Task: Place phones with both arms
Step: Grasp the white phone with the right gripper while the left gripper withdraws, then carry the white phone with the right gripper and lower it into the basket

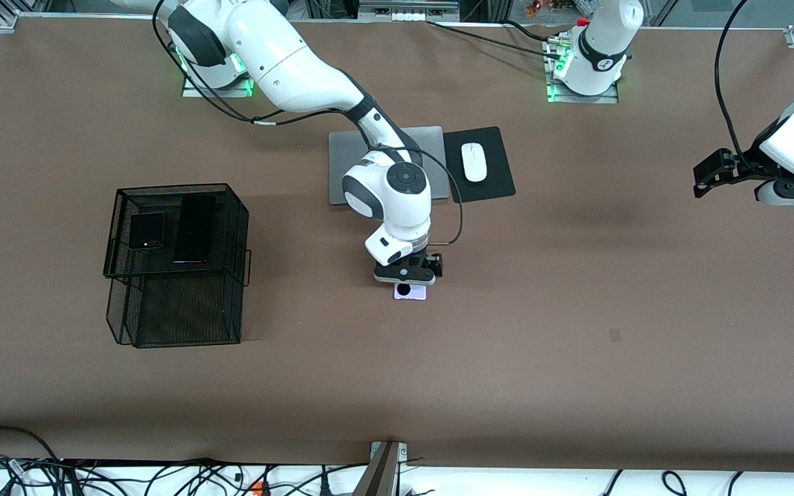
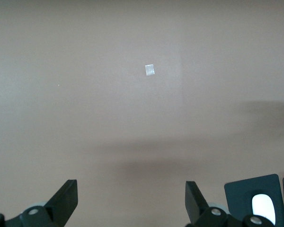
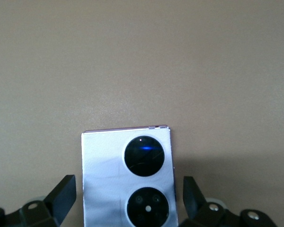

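At bench centre, the right gripper (image 1: 407, 275) is down low over the lilac-white folded phone (image 1: 411, 291), fingers (image 3: 61, 194) spread wide w/ one on each side of the phone, not touching it in the right wrist view; nothing grasped. That phone (image 3: 128, 177) lies flat on the brown bench (image 1: 576, 310), its two black lenses face up, pink edge showing. Right arm (image 1: 287, 55) reaches out from its base at approx 11 o'clock of the phone. At 12 o'clock of the gripper, farther from the front camera, sits the grey laptop (image 1: 352, 165), beside it a black mouse pad (image 1: 490, 162) w/ the white mouse (image 1: 474, 162) on it. At approx 9 o'clock, toward the right arm's end of the bench, a black mesh basket (image 1: 176, 265) carries the dark folded phone (image 1: 147, 231) and the black slab phone (image 1: 194, 229) side by side on its upper tier. Left gripper (image 1: 707, 173) waits up in the air at approx 3 o'clock, over bare bench at the left arm's end, fingers (image 2: 66, 198) released & wide apart, holding nothing; a small pale tape square (image 2: 150, 70) shows on the bench in the left wrist view.
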Tool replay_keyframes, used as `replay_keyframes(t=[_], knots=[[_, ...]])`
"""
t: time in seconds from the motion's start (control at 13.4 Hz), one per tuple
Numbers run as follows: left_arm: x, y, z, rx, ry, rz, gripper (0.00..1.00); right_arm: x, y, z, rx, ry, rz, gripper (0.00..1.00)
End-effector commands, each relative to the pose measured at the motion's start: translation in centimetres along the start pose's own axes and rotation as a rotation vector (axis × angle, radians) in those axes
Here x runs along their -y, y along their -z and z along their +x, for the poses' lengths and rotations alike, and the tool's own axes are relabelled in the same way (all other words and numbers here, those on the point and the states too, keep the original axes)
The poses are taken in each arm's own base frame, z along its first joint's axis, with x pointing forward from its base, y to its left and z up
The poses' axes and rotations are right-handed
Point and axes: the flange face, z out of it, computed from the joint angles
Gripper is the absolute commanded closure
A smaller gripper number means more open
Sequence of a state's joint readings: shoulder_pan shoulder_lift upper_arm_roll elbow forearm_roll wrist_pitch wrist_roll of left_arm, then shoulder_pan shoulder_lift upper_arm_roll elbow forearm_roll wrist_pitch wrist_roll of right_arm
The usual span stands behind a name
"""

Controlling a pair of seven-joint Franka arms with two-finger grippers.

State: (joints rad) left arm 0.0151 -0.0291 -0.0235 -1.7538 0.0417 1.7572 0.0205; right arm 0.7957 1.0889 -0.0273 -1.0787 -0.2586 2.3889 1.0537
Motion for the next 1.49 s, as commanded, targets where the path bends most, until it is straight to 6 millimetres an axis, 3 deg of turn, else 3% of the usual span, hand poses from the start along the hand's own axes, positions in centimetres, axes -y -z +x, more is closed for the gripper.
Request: replay_keyframes(t=[0.0,0.3,0.67,1.04,1.19,1.42], knots=[[0.4,0.2,0.2,-0.009,0.034,-0.04,0.0,0.7,-0.5,-0.4,-0.024,0.011,-0.003,0.0],[0.5,0.1,0.2,-0.008,0.045,-0.061,0.0,0.5,-1.0,-0.6,-0.032,0.026,-0.017,0.04],[1.3,0.0,0.0,0.004,0.047,-0.061,0.0,0.3,-1.1,-0.6,-0.045,0.053,-0.032,0.55],[1.3,0.0,0.0,0.004,0.045,-0.061,0.0,-0.1,0.0,-0.1,-0.017,0.055,-0.088,0.79],[1.3,0.0,0.0,0.004,0.045,-0.061,0.0,0.2,3.0,0.8,0.004,0.053,-0.109,0.81],[1.4,0.0,0.0,0.004,0.047,-0.061,0.0,0.7,10.0,2.1,0.061,0.068,-0.127,0.81]])
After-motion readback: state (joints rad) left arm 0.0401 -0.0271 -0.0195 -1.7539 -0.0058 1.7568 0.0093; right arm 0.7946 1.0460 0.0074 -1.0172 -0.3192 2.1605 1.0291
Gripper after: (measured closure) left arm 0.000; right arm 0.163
